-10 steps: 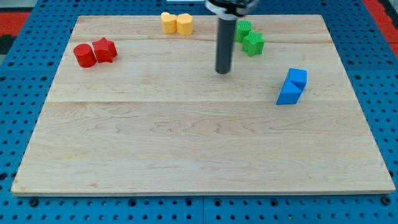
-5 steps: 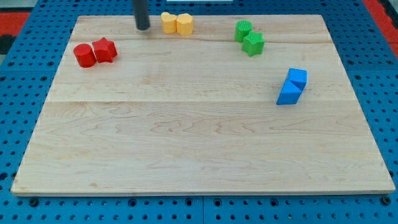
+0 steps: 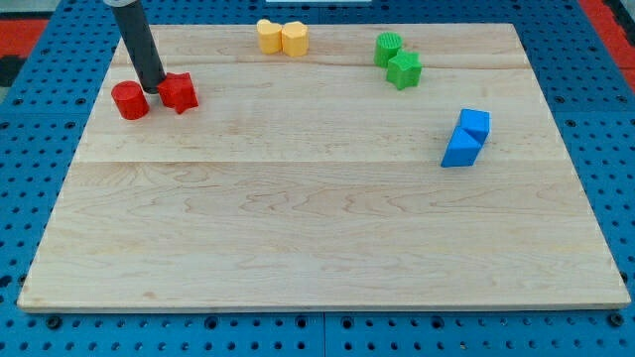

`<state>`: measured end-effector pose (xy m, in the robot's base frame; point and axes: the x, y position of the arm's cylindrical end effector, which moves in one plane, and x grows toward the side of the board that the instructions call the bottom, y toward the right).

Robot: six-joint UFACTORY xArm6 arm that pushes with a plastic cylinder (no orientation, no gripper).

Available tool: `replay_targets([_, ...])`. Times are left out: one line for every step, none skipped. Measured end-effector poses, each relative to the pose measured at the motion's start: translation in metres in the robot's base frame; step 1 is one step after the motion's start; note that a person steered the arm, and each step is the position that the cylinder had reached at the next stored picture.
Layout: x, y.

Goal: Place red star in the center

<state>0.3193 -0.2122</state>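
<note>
The red star [image 3: 180, 92] sits near the board's upper-left corner in the view, well apart from the centre where the task wants it. My tip [image 3: 154, 89] stands between the red star and the red cylinder [image 3: 130, 101], touching or just beside the star's left flank; I judge this placement deliberate, since a push from that side would drive the star toward the view's right and bottom, in the direction of the centre. The rig carries no pincer, only the rod, so there is no open or closed state to report. The star is a small, flat-topped, lobed block in saturated red, upright on the wooden board [image 3: 317, 258], its points readable against the pale grain. The cylinder lies just left of the rod and slightly lower in the view. Farther out, two yellow blocks [image 3: 282, 37] sit together at the top edge, two green blocks [image 3: 398, 60] to their right, and two blue blocks [image 3: 466, 137] touching at the view's right. The centre of the board holds nothing.
</note>
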Motion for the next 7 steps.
replay_targets([0.003, 0.0])
replay_targets([0.008, 0.036])
replay_targets([0.009, 0.052])
replay_targets([0.016, 0.088])
replay_targets([0.025, 0.129])
replay_targets([0.025, 0.151])
replay_targets([0.038, 0.152])
